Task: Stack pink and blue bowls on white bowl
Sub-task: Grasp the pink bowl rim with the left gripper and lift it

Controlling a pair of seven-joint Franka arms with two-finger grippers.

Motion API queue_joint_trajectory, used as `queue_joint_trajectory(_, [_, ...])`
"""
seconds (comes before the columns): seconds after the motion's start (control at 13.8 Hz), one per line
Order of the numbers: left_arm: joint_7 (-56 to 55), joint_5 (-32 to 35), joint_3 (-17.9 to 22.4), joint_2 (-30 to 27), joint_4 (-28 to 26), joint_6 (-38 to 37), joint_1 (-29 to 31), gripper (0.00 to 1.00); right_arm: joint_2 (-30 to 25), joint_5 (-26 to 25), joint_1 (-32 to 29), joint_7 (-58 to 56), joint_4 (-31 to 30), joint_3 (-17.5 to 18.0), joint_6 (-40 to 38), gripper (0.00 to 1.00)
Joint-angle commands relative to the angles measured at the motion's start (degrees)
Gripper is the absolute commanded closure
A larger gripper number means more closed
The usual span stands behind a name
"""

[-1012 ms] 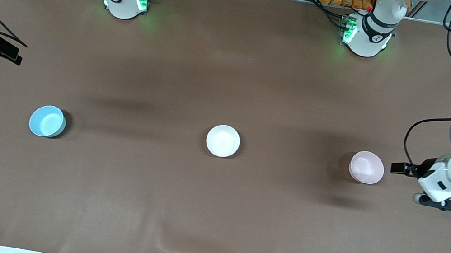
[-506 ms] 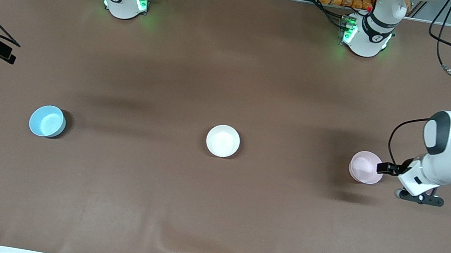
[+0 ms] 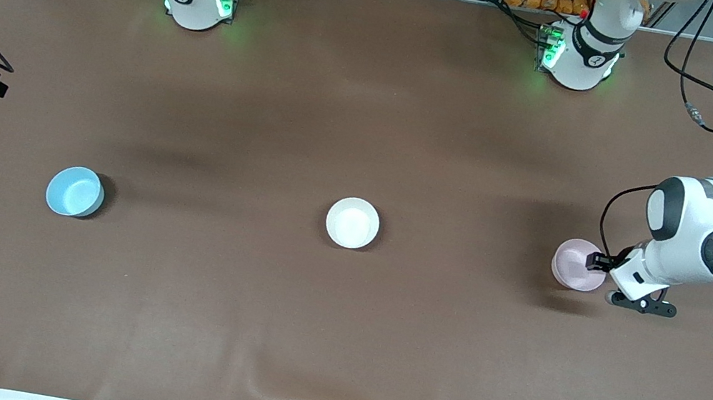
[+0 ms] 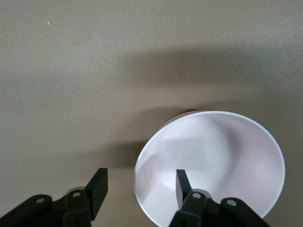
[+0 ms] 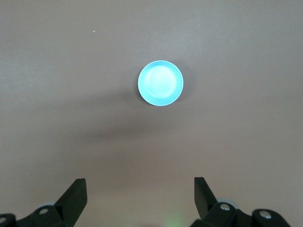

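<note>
Straddling pink bowl [image 4: 210, 165] rim: left gripper [image 4: 139, 185]

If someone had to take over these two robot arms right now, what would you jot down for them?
Left gripper: fingers straddling the pink bowl's rim, one inside and one outside, not yet clamped.
Right gripper: open, high above the table with the blue bowl in its view.
White bowl sits mid-table between the other two.
Done: nothing stacked.
Left: move pink, then blue, onto white.
</note>
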Motion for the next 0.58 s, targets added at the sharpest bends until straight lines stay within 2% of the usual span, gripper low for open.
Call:
queue_joint_trajectory(0.0, [1.52, 0.97, -0.16, -0.3, -0.6, 1.14, 0.29, 0.68, 0.4, -1.02, 0.28, -0.6, 0.16, 0.4, 0.25, 0.0])
queue_joint_trajectory(0.14, [1.61, 0.97, -0.16, -0.3, -0.6, 0.97, 0.38, 1.0, 0.4, -1.72, 0.28, -0.6, 0.07, 0.49, 0.16, 0.0])
queue_joint_trajectory(0.51, [1.7, 0.36, -0.77, -1.09, 0.62, -1.39, 1.08, 1.0, 6.45, -3.04, -0.33, -0.6, -0.19, 0.49, 1.82, 0.0])
